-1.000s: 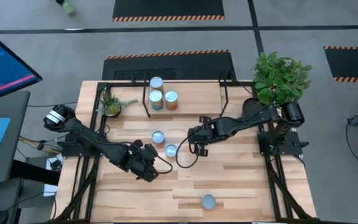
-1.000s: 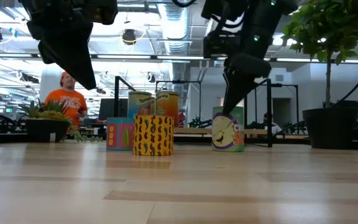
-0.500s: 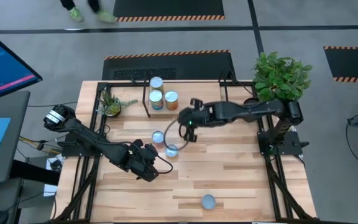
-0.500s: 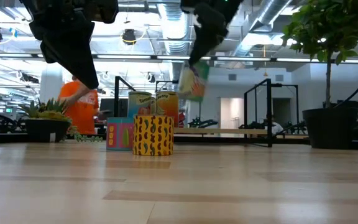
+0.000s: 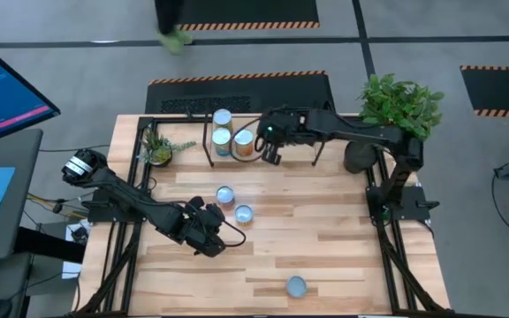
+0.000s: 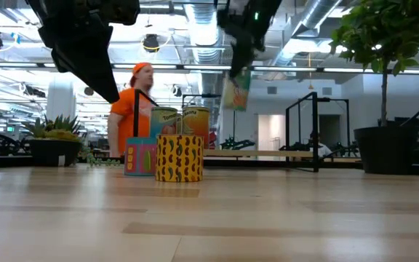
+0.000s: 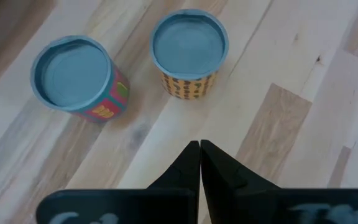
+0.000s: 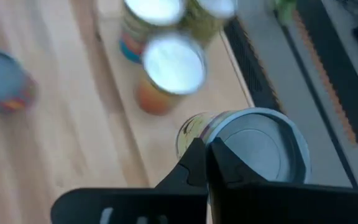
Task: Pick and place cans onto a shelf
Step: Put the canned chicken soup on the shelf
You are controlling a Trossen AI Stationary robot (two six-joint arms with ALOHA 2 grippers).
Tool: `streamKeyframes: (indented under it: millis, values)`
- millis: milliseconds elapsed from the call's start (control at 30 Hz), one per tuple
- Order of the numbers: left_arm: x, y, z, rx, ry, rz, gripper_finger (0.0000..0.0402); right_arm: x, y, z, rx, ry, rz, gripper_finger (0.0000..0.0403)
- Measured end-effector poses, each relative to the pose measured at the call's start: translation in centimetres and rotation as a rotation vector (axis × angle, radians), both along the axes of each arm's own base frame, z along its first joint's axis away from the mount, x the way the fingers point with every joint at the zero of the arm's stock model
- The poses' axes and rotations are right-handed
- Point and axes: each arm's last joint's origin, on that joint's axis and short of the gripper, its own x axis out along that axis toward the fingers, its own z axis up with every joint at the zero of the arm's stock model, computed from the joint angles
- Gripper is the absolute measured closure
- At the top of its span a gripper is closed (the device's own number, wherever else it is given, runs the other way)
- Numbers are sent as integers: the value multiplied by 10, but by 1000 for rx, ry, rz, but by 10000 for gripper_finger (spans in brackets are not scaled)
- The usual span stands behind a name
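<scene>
My right gripper (image 5: 270, 146) hangs over the shelf (image 5: 294, 153) at the table's far side, shut on a can with a pale label (image 6: 236, 90) and a silver top (image 8: 257, 149). Three cans (image 5: 222, 139) stand upright on the shelf's left part. On the table, two pale-blue-topped cans (image 7: 189, 53) (image 7: 73, 78) stand on their bases just beyond my left gripper (image 7: 199, 149), which is shut and holds nothing. Another can (image 5: 297, 285) stands by the near edge. My right gripper has the can by the rim of its top (image 8: 211, 144), at the edge nearest the wrist, the two fingers (image 8: 194, 163) close together there. The fingers slant down from above. The can hangs below them, slightly tilted, clear of shelf and table.
A small potted plant (image 5: 157, 148) stands left of the shelf and a big leafy plant (image 5: 400, 110) at the far right corner. Bare plank lies between the middle cans and the near one. A person in orange (image 6: 132, 109) shows beyond the table.
My right gripper has taken hold of the can at the table's middle, lifted it clear and carried it up and toward the far edge, to a place over the shelf beside the cans there. The person behind the table has walked to the right.
</scene>
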Motion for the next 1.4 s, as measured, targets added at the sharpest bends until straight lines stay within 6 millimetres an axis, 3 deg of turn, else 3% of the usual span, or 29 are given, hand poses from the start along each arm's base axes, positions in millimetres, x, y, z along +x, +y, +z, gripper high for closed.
streamKeyframes:
  millis: [200,633,1400]
  values:
    - [0,0,0,-2,-3,1,402,12,-13,-34,60,104,-4,398]
    - [1,0,0,-2,-7,-1,402,34,6,-56,108,100,76,396]
    - [1,-1,0,-3,-10,-6,402,34,-8,-53,117,50,47,397]
